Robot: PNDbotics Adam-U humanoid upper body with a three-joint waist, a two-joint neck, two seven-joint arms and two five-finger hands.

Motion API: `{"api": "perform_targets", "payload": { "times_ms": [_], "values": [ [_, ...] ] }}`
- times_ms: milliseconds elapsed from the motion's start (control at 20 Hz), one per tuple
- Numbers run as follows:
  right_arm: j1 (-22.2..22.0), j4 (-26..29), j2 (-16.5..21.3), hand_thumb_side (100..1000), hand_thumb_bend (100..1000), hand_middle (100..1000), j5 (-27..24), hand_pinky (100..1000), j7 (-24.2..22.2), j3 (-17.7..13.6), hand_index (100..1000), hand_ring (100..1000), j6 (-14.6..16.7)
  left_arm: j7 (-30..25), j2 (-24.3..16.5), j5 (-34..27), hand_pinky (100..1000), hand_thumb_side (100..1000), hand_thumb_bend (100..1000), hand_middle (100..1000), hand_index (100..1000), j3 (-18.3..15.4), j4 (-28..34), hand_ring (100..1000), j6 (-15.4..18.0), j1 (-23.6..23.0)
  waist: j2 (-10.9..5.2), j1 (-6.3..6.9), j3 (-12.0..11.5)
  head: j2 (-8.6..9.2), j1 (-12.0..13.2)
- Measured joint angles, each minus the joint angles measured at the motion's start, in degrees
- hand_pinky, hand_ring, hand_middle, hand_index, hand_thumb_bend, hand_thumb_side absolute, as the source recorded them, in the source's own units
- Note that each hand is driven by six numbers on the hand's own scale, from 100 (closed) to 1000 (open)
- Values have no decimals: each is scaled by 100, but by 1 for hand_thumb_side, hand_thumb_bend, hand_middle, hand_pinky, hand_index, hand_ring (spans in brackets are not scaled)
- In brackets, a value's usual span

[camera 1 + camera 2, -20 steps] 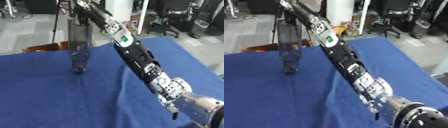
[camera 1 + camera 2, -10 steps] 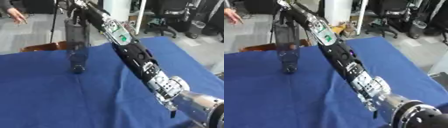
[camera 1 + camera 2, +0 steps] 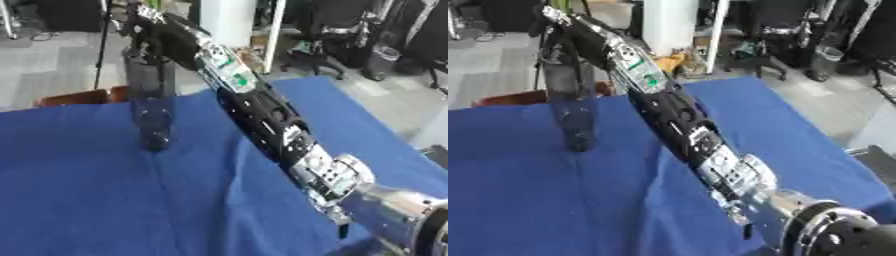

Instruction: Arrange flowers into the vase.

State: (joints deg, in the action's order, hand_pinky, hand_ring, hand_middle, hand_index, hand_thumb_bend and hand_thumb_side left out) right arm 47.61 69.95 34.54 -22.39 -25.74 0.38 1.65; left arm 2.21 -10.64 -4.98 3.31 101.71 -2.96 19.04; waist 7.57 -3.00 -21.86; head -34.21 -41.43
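Reaching diagonally from the near right corner, the robot's right arm (image 3: 271,125) stretches across the blue-draped worktop (image 3: 79,200) toward a tall, dark, see-through vase (image 3: 150,100) standing upright at the far left of the cloth. The right hand (image 3: 144,22) hangs at the top of the view, just above the vase's mouth, a position that suits lowering a stem straight down into the wide opening. Whether its fingers are curled round anything cannot be told; no flower can be made out in it or in the vase. The vase appears to stand well in from the cloth's edges, probably so the long arm can come over it from above without tipping it. The left hand shows in neither view. Office chairs (image 3: 324,45) and other clutter fill the floor beyond.
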Motion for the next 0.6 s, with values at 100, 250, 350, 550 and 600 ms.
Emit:
{"api": "perform_targets", "payload": {
  "times_ms": [100, 250, 350, 550, 600],
  "values": [
    [10, 18, 0, 813, 100, 156, -89, 205, -24, 1, 626, 525, -41, -1, -23, 2, 406, 719, 587, 604, 772, 0, -20, 570, -1, -5, -14, -10, 1, -1, 4],
    [32, 37, 0, 814, 100, 174, -150, 230, -62, 10, 643, 544, -76, -4, -42, 3, 406, 719, 587, 605, 772, 0, -31, 570, -6, -26, -33, -25, -1, -1, 7],
    [32, 37, 0, 817, 100, 184, -168, 247, -98, 22, 656, 556, -87, -6, -42, 3, 407, 720, 586, 606, 772, 0, -31, 570, -9, -29, -36, -25, -2, -1, 13],
    [32, 35, 0, 845, 100, 205, -173, 288, -161, 35, 675, 584, -105, -6, -42, 3, 407, 721, 585, 606, 772, 0, -31, 571, -10, -31, -36, -29, -5, -1, 20],
    [32, 32, 1, 858, 100, 212, -163, 301, -180, 35, 685, 593, -103, -6, -42, 3, 407, 722, 585, 607, 772, 0, -31, 571, -11, -31, -36, -30, -6, -1, 21]
  ]
}}
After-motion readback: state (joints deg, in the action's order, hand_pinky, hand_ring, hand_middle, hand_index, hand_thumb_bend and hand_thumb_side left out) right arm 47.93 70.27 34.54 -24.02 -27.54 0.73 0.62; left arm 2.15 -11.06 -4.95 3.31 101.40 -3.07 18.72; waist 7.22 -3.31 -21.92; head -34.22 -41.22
